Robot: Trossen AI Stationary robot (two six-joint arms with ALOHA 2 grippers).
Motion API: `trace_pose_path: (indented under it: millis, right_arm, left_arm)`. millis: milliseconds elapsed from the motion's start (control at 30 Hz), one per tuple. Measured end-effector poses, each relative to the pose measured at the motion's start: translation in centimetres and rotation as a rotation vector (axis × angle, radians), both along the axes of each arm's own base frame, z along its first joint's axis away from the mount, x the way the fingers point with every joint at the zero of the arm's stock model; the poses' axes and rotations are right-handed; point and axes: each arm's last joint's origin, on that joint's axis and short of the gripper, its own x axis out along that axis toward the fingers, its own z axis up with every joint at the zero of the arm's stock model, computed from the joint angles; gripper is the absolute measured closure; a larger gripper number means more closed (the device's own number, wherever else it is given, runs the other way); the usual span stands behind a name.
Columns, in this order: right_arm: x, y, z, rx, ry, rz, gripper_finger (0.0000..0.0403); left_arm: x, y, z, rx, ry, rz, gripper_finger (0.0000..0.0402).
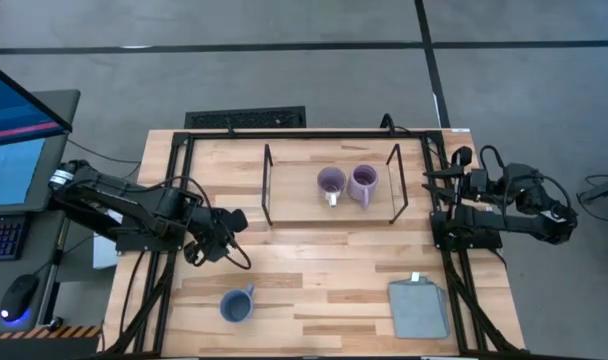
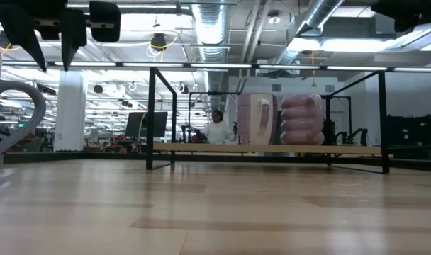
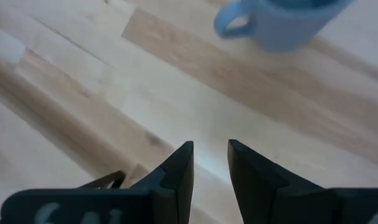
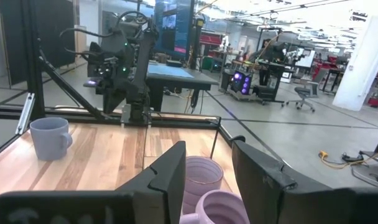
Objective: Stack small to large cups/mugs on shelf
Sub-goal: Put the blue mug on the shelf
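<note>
Two light purple mugs point(image 1: 330, 183) point(image 1: 364, 184) stand upright side by side on the shelf's wooden board point(image 1: 294, 205). They also show in the low view point(image 2: 258, 119) point(image 2: 302, 120). A blue mug point(image 1: 236, 304) stands on the tabletop near the front left, its handle toward the table's right. My left gripper point(image 1: 240, 260) hangs open above the table, between the shelf and the blue mug point(image 3: 282, 22), touching nothing. My right gripper point(image 1: 429, 185) is open and empty at the shelf's right end, facing the purple mugs point(image 4: 204, 174).
A grey folded cloth point(image 1: 419, 308) lies at the table's front right. Thin black wire frames point(image 1: 267, 185) point(image 1: 396, 185) rise at the shelf's two ends. A black frame point(image 1: 174, 150) runs round the table. Bare tabletop lies between the shelf and the near edge.
</note>
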Motion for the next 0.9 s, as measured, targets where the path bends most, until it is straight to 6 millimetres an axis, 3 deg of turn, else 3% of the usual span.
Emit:
trace_pose_path:
  millis: [300,567,900]
  right_arm:
    - [0.0,0.0,0.0,0.000,0.000,0.000,0.0250]
    - [0.0,0.0,0.0,0.000,0.000,0.000,0.0248]
    - [0.0,0.0,0.0,0.000,0.001,0.000,0.0248]
  left_arm:
    - [1.3,0.3,-1.3,-0.100,0.080,-0.102,0.0317]
    - [2.6,-0.5,-3.0,-0.050,0.124,-0.203,0.0324]
    - [4.3,-1.0,-2.8,0.001,-0.015,-0.080,0.0325]
